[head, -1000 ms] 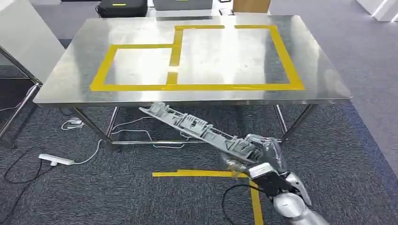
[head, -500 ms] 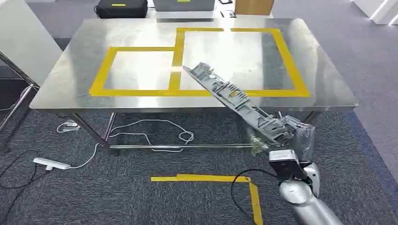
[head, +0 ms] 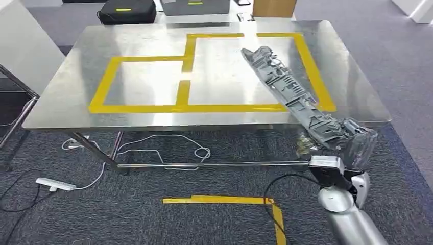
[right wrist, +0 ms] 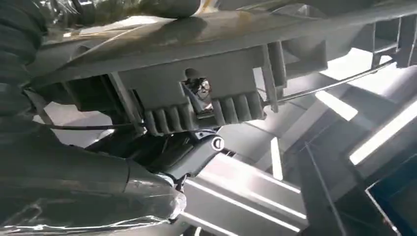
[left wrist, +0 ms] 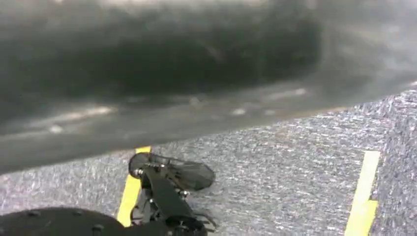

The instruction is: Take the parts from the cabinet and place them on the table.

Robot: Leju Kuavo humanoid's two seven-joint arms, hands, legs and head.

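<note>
- Dark grey carpet (head: 153,214) covers the floor, with strips of yellow tape (head: 219,200) at bottom centre and white cables (head: 168,148) trailing under the counter.
- A stainless-steel counter (head: 66,97) spans the upper half of the head view; yellow tape outlines (head: 148,108) mark two adjoining rectangles on its top.
- The right robot hand (head: 357,145), at the lower right of the frame, grips one end of a long grey plastic part (head: 291,94).
- The part slants up and to the left from the hand, over the counter's near right edge and the right rectangle; whether its far end touches the top cannot be told.
- In the right wrist view the part's (right wrist: 206,93) ribbed underside sits against the fingers (right wrist: 74,187).
- No readable writing or label shows.
- The left robot hand's state cannot be told.
</note>
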